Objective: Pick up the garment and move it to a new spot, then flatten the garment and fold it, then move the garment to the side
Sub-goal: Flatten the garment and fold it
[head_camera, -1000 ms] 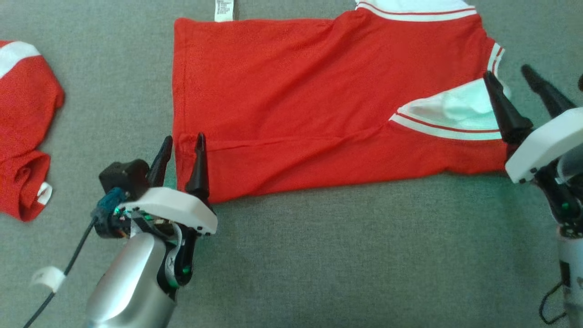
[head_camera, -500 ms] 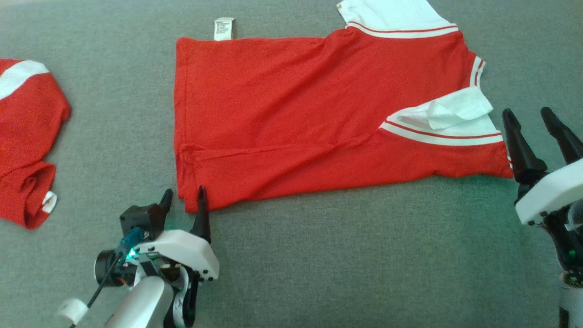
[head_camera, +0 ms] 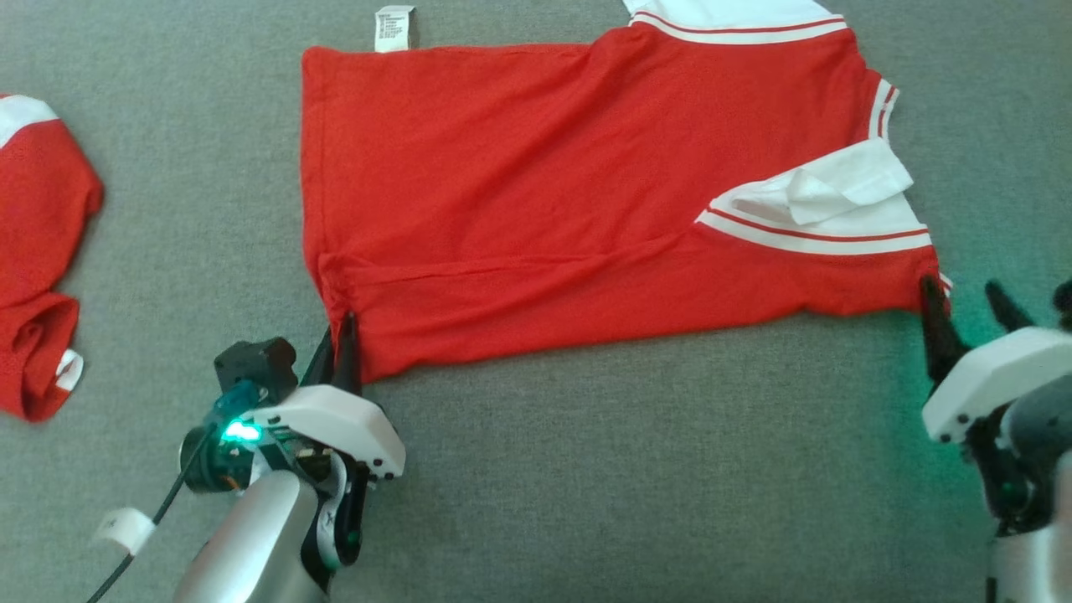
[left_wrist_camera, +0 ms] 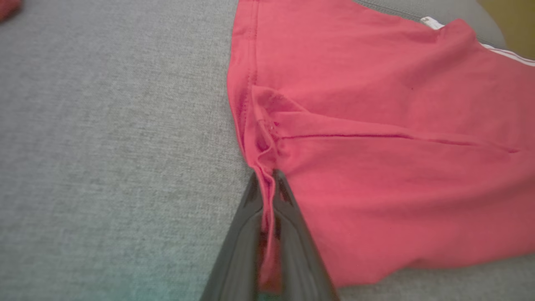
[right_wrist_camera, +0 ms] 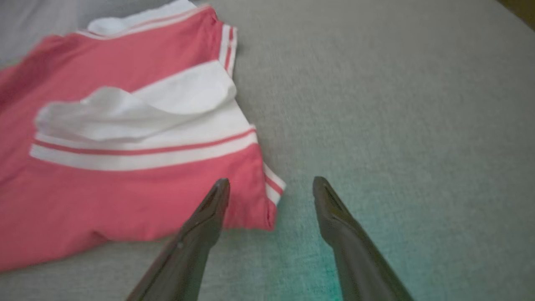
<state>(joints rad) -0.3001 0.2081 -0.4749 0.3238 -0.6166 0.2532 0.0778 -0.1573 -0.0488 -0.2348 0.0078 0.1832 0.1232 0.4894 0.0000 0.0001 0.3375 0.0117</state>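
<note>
We see the shirt [head_camera: 536, 209] lying on the cloth surface [head_camera: 586, 469] mid-frame; a second shirt [head_camera: 38, 251] lies at the left edge.

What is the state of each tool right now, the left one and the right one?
Left tool: closed, pinching the near corner of the red shirt.
Right tool: open, holding nothing, at the shirt's other near corner.
</note>
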